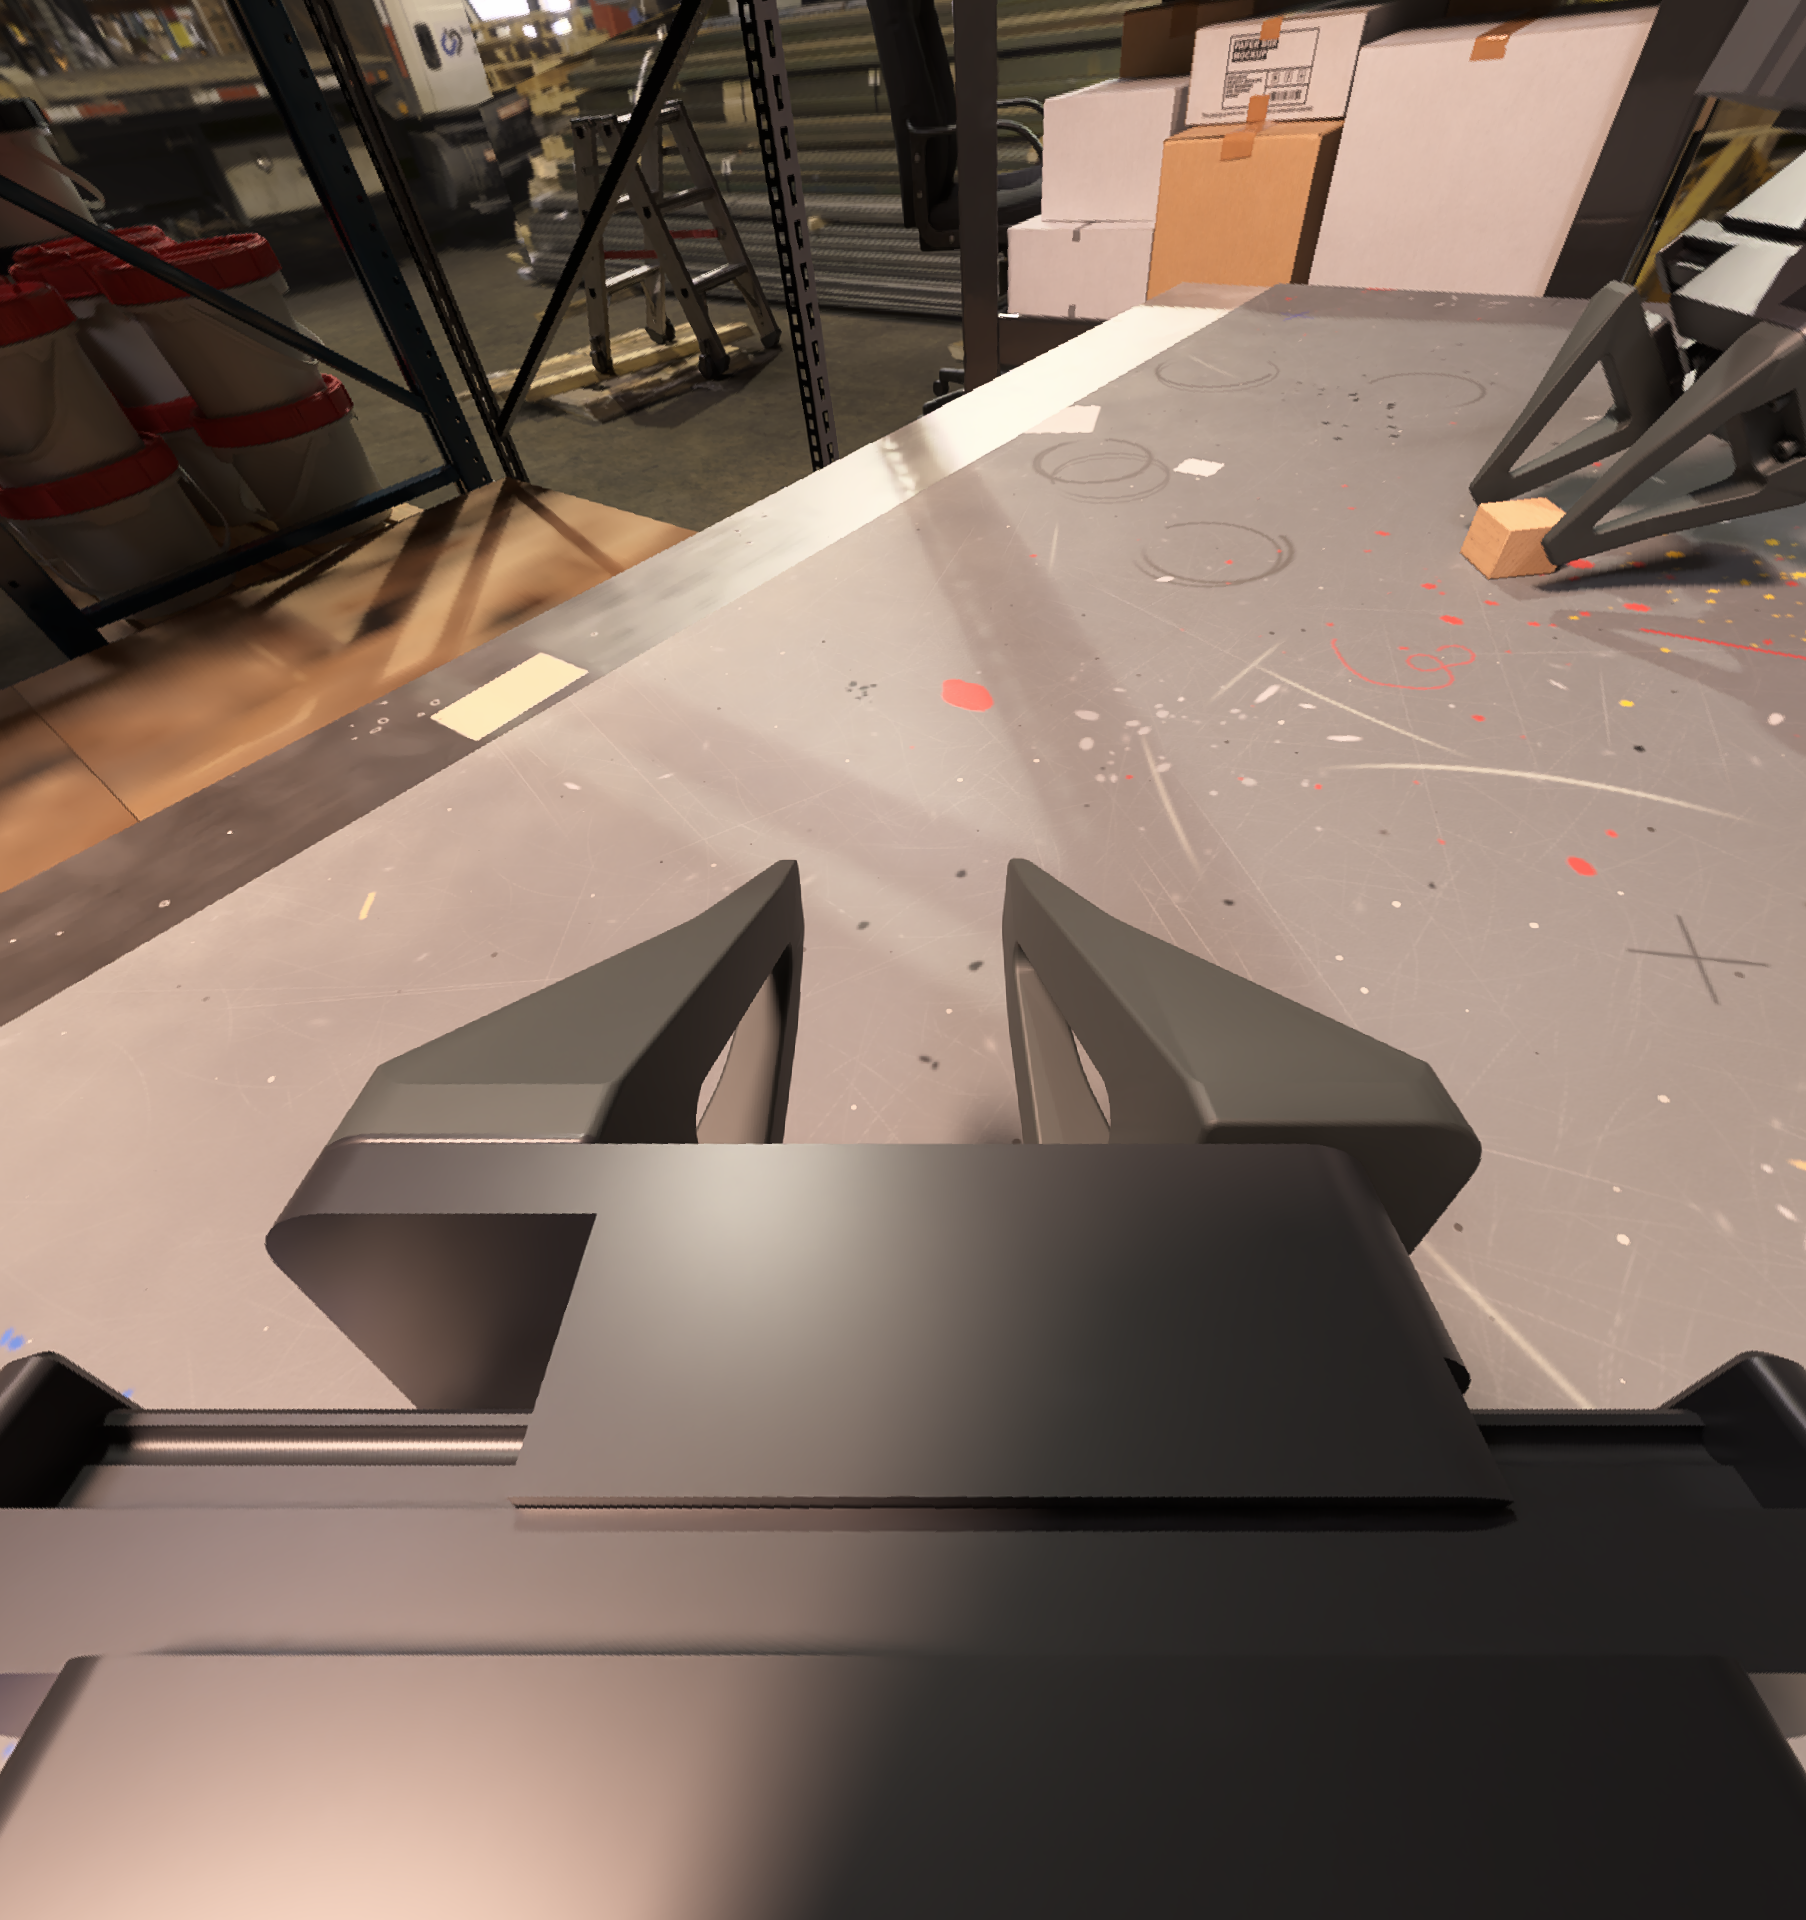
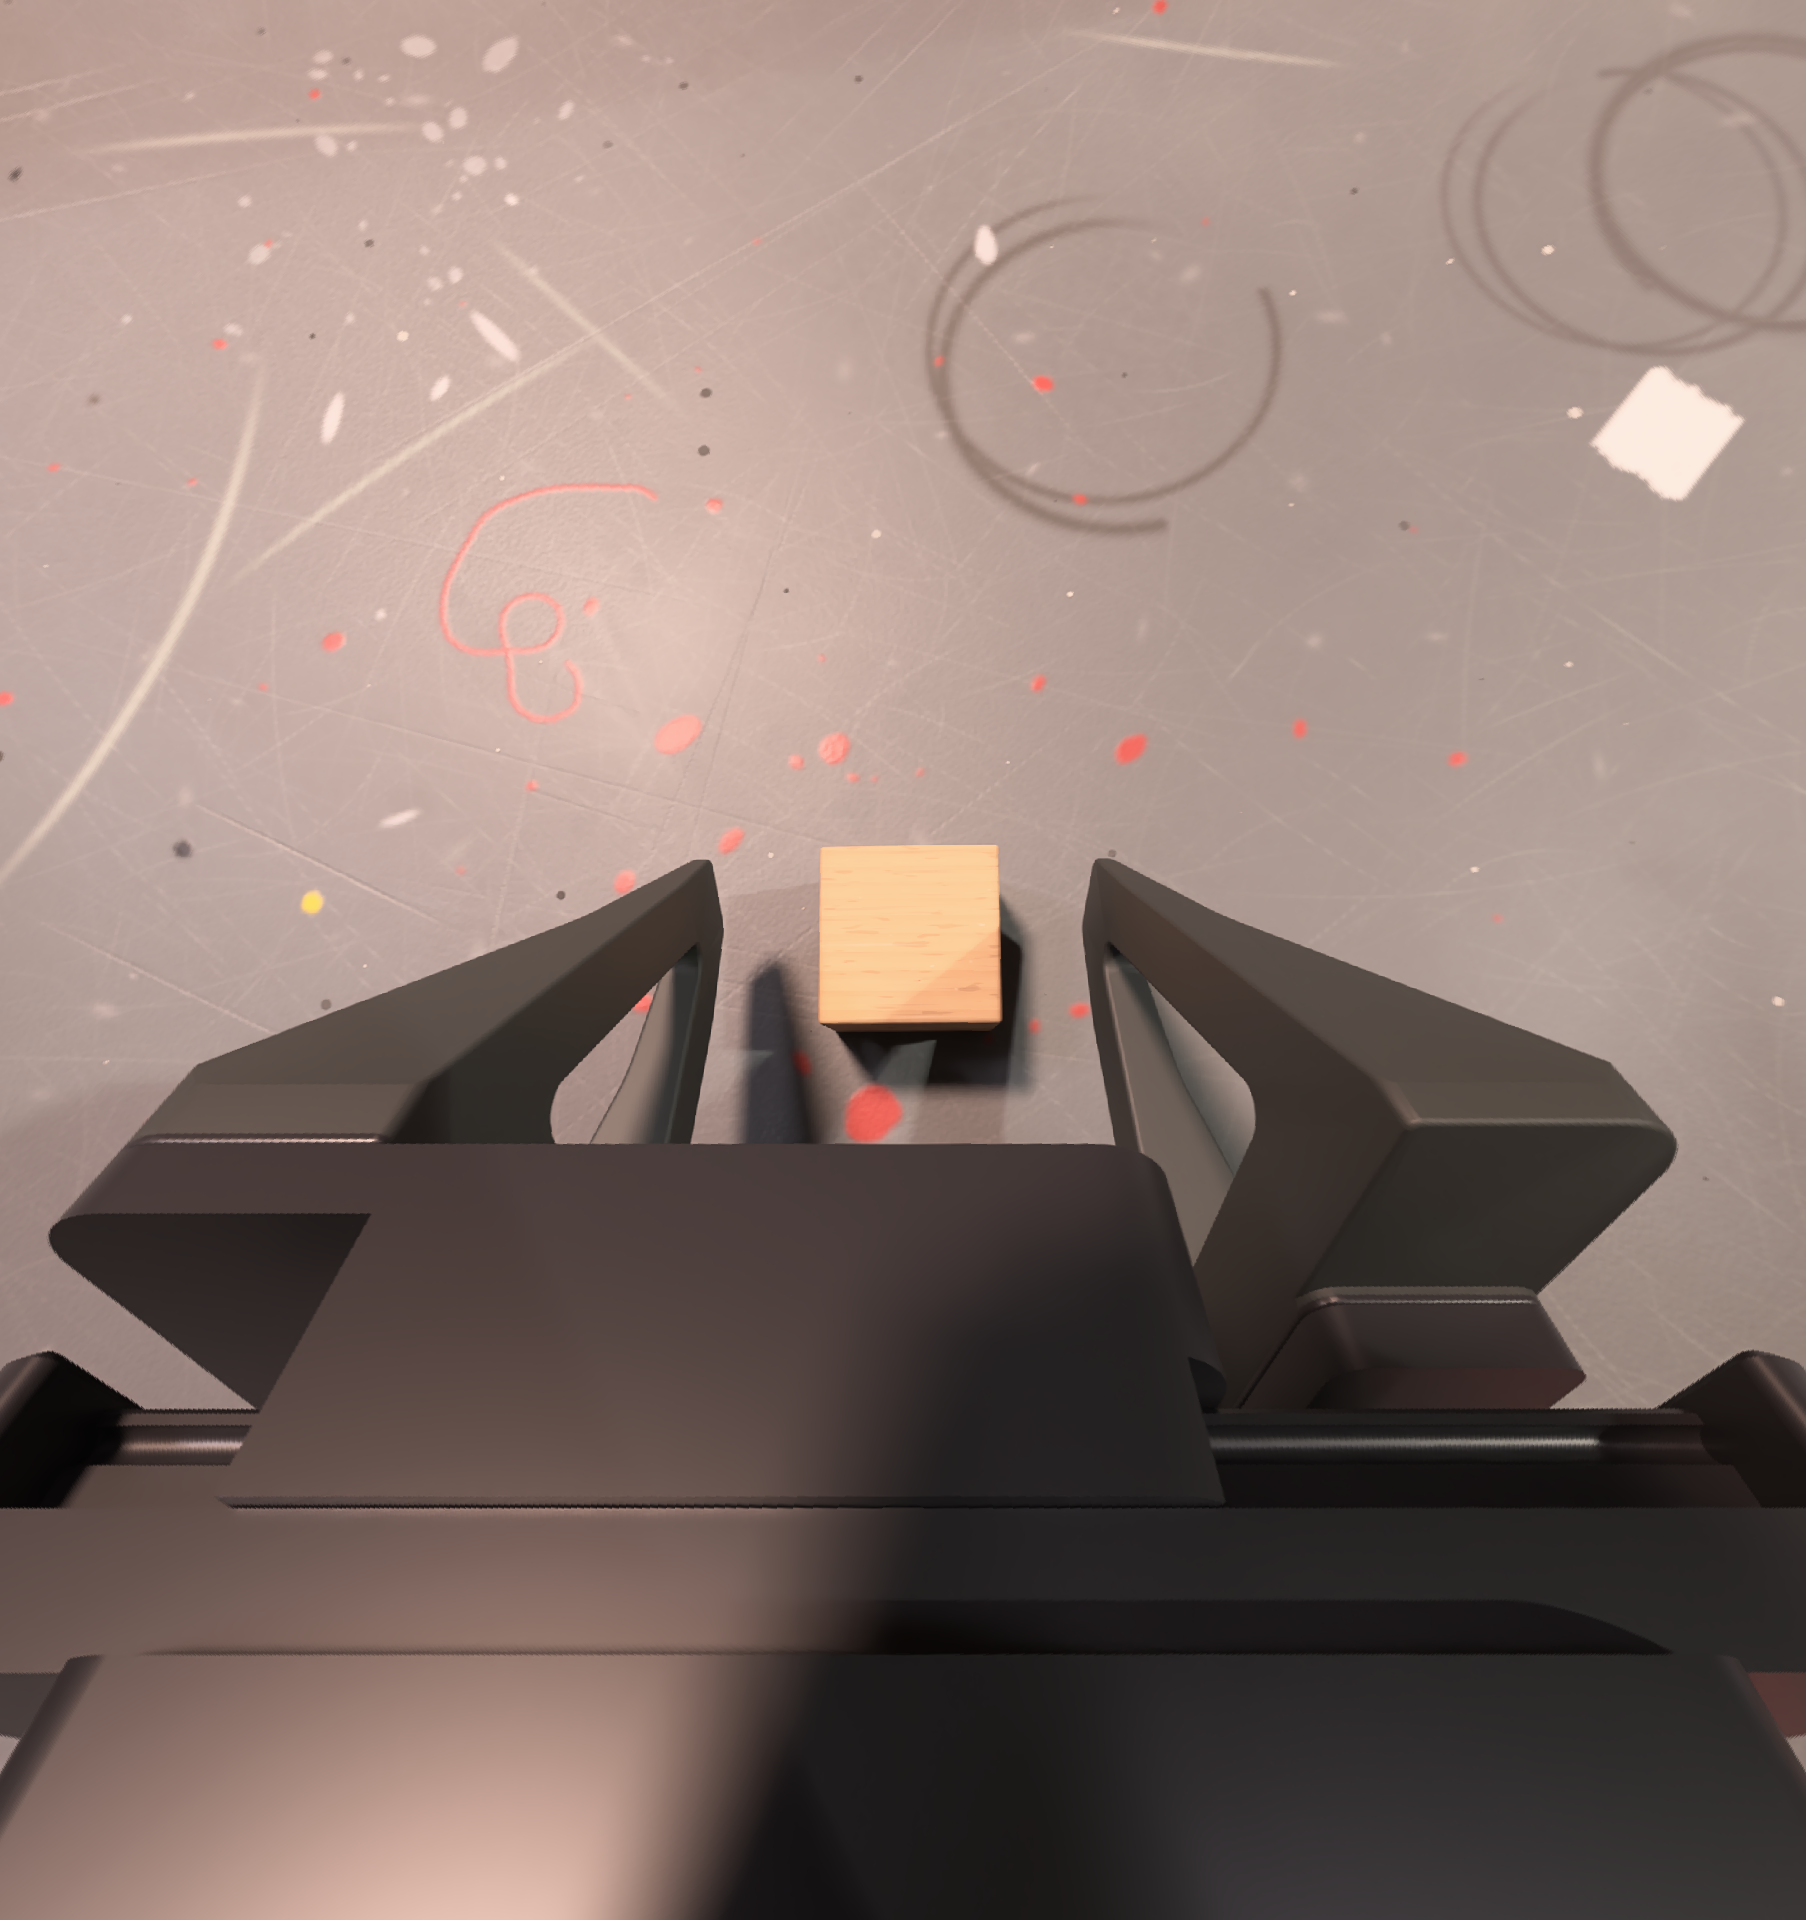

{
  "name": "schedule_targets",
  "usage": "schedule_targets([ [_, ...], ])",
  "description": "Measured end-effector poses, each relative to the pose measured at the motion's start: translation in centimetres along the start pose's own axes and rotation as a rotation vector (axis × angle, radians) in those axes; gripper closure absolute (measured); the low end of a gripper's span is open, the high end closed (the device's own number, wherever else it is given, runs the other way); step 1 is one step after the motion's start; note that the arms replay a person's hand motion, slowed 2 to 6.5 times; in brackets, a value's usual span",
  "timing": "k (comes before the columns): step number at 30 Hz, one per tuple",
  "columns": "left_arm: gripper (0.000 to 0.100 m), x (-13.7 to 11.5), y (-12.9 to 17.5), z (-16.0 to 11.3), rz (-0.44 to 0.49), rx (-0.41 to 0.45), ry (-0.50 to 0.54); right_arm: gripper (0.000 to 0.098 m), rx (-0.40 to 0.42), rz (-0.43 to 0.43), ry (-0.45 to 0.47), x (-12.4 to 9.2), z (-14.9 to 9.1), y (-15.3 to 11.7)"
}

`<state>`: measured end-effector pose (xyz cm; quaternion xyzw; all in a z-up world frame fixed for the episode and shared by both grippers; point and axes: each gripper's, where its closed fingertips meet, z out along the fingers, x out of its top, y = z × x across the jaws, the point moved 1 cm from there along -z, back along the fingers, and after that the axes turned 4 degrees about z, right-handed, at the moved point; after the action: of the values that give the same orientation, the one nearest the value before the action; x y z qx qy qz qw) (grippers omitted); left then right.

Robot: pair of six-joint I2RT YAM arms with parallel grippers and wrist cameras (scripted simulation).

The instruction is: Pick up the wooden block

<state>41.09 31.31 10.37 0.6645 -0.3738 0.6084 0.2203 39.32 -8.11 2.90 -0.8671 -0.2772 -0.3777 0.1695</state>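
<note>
Dark matte right gripper (image 2: 904, 883) spread wide, holding nothing | small square pale wooden block (image 2: 909, 935) with fine grain rests between my fingers, touching neither | scratched, paint-flecked grey table (image 2: 1294, 675) | left gripper (image 1: 901, 883) parted, empty, well apart from block

Scratched, paint-flecked grey surface (image 1: 982, 727); beyond it dark steel racking (image 1: 774, 208), red-lidded tubs (image 1: 151, 343), stepladder (image 1: 650, 239), stacked white and brown cardboard boxes (image 1: 1242, 197).
</note>
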Motion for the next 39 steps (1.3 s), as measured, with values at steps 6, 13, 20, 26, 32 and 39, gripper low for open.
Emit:
schedule_targets([
  [6, 0.068, 0.1, 0.1, 0.1, 0.004, -0.002, 0.001, 0.0450, 0.053, 0.017, -0.039, -0.5, 0.5, -0.4],
  [13, 0.068, 0.1, 0.1, 0.1, 0.002, -0.002, 0.001, 0.0605, -0.015, -0.010, -0.050, -0.6, 0.7, 0.2],
  [20, 0.068, 0.1, 0.0, 0.1, 0.004, -0.001, 0.002, 0.0696, -0.026, -0.023, -0.052, -0.6, 0.8, 0.1],
  [26, 0.068, 0.0, 0.3, 0.2, 0.015, -0.005, -0.009, 0.0696, -0.044, -0.032, -0.051, -0.5, 0.8, 0.1],
  [32, 0.068, 0.3, 0.9, 0.3, 0.055, -0.019, -0.039, 0.0696, -0.041, -0.036, -0.033, -0.1, 0.9, -0.1],
  [39, 0.065, 2.0, 3.4, 1.2, 0.103, -0.129, -0.094, 0.0696, -0.003, -0.022, 0.012, 0.8, 0.6, -0.8],
])
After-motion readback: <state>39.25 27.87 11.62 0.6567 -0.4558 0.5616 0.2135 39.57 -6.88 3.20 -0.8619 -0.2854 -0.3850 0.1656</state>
